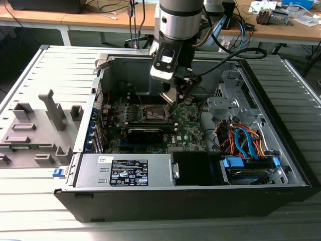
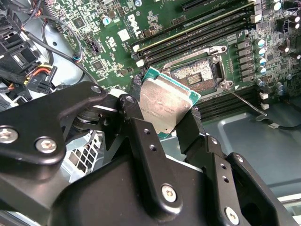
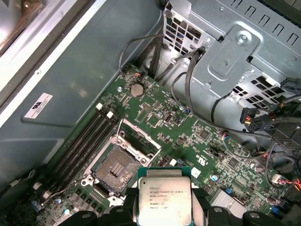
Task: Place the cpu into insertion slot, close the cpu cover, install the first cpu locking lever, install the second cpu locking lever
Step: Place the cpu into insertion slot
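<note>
Open PC case on slatted bench: gripper pinches cpu by opposite edges, hovering above the mobo w/o touching. Insertion slot sits bare, cpu cover swung up. Slot lies near, lower, toward the exterior view's left of the chip.

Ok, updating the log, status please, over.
Gripper shut on the cpu, short of the insertion slot. Slot bare, cpu cover open. Nothing seen blocking.
</note>
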You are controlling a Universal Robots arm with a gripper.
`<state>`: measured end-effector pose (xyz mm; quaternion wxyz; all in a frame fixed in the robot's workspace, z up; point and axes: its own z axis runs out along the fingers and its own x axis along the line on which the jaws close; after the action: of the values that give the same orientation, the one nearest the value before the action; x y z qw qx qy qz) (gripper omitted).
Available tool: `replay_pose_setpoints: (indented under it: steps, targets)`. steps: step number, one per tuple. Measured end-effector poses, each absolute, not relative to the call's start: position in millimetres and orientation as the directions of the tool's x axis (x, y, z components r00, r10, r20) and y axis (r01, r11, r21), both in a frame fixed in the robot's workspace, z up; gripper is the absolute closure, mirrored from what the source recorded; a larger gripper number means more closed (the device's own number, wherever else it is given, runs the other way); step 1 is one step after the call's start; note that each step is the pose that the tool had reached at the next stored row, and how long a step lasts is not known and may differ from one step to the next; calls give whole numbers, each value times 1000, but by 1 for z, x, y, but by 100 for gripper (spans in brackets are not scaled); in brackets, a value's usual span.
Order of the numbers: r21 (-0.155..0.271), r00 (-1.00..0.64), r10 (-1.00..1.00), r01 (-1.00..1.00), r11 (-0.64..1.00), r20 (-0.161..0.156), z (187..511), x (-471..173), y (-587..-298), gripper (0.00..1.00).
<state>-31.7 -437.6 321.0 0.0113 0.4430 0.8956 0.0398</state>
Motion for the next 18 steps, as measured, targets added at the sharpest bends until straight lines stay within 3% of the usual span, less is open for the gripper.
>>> replay_pose_setpoints:
  steps: [18]
  targets:
    - [81,-593,805,803,591,15,321,-32,-438,45]
